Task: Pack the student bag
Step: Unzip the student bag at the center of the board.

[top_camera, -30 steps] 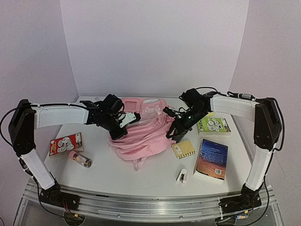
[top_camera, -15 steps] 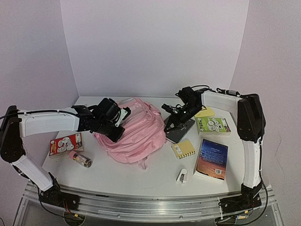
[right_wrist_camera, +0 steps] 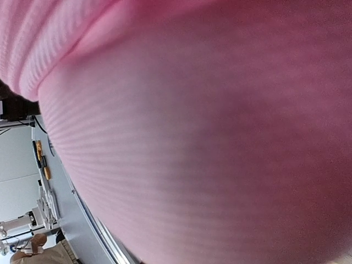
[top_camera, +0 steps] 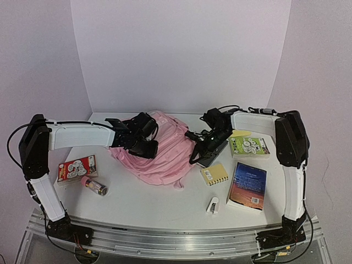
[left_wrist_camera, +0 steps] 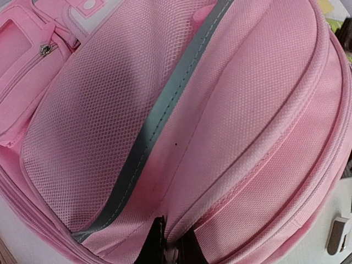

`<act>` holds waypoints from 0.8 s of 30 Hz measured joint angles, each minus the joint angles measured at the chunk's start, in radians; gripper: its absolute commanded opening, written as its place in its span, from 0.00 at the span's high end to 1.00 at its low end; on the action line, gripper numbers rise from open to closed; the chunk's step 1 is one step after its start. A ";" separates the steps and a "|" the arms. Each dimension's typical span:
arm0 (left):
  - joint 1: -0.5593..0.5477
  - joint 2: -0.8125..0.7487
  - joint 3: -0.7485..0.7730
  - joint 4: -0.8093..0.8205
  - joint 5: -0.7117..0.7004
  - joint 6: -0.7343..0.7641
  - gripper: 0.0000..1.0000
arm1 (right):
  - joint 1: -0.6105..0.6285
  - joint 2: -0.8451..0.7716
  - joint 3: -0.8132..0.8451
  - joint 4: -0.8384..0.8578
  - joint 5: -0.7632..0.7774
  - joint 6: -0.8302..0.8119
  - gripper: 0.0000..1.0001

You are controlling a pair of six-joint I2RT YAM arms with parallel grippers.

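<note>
Near the left edge of the counter (top_camera: 154, 204) lie a red pack (top_camera: 77, 168) and a small tube (top_camera: 94, 187). The bag (top_camera: 168, 157) sits mid-counter, toward the far edge and a little left of centre, slumped on its side with an arm at each flank. Touching its right flank is a dark pad (top_camera: 213, 153). Further right are a yellow notebook (top_camera: 214, 174), a white clip (top_camera: 212, 205), a blue book (top_camera: 248, 186) and, by the right edge, a green pack (top_camera: 249, 146).

The main risk, as I judge it, is on the left. The hold there is only a thin pinch of soft cloth, so a pull could slide the fold free and drop the bag flat. A grey-edged pocket shows as open. On the right, the wrist camera sees mostly pink cloth, so that arm is working blind. A shove could push the bag onto the dark pad or sweep the notebook toward the near edge.

The left jaws are nearly together, clamped on a ridge of bag cloth beside a zip seam, with the dark fingertips (left_wrist_camera: 158, 242) showing on either side of the fold. The right jaws are pressed against the bag's right flank. They are together, but I cannot tell whether they hold any cloth.
</note>
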State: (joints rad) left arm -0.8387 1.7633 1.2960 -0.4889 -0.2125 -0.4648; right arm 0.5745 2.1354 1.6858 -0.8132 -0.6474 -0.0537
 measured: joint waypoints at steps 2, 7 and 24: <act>0.001 0.000 0.000 -0.006 0.006 -0.037 1.00 | 0.036 -0.015 -0.025 0.020 0.045 0.014 1.00; 0.008 0.000 0.000 -0.011 0.040 -0.136 1.00 | 0.135 -0.086 -0.129 0.165 0.157 0.086 1.00; 0.014 0.086 0.127 -0.009 0.077 -0.391 1.00 | 0.354 -0.140 -0.306 0.589 0.456 0.325 1.00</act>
State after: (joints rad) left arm -0.8245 1.8489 1.4235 -0.4974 -0.1354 -0.8554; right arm 0.9285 1.9954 1.3796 -0.2241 -0.1912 0.2709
